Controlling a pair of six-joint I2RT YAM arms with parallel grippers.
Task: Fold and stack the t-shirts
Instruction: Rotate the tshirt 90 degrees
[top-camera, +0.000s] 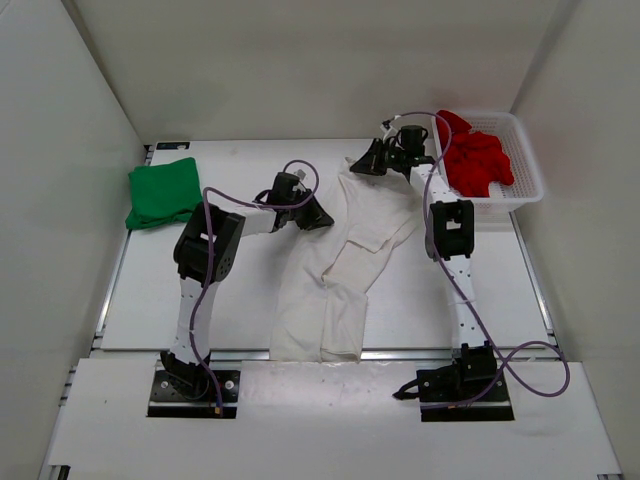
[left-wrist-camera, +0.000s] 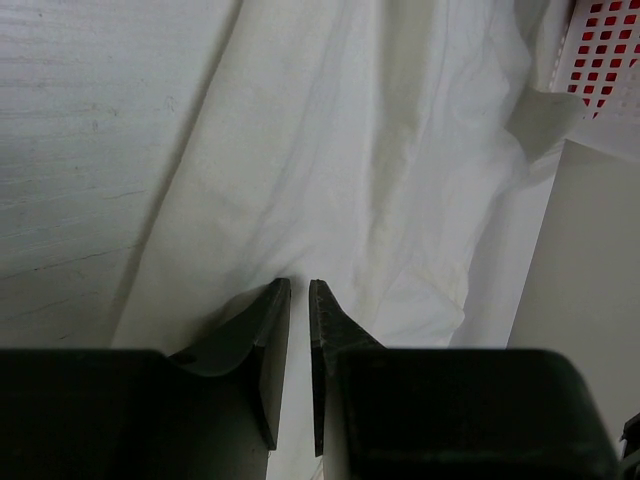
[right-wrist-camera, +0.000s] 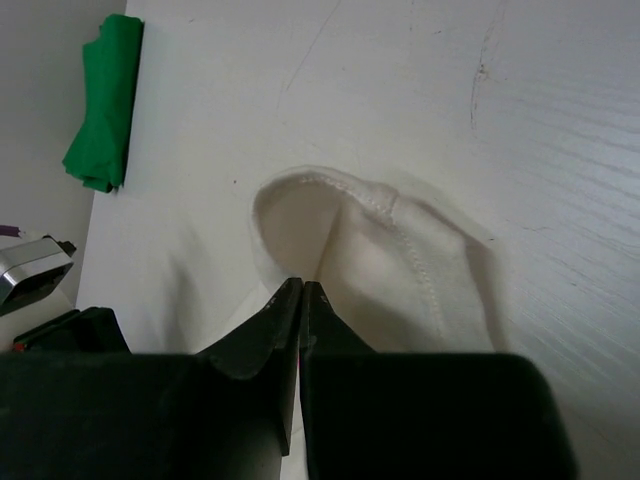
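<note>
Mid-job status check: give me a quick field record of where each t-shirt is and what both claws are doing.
green t-shirt: folded, far left of the table
white t-shirt: unfolded, bunched lengthwise down the middle
red t-shirt: crumpled inside the basket, far right
left claw: pinched on the white t-shirt's left side
right claw: shut on the white t-shirt's far end, at a stitched edge
stack: not yet started; only the green one is folded

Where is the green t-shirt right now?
In the top view the green t-shirt lies folded at the far left of the table, left of the left gripper and well apart from the white t-shirt.
</note>
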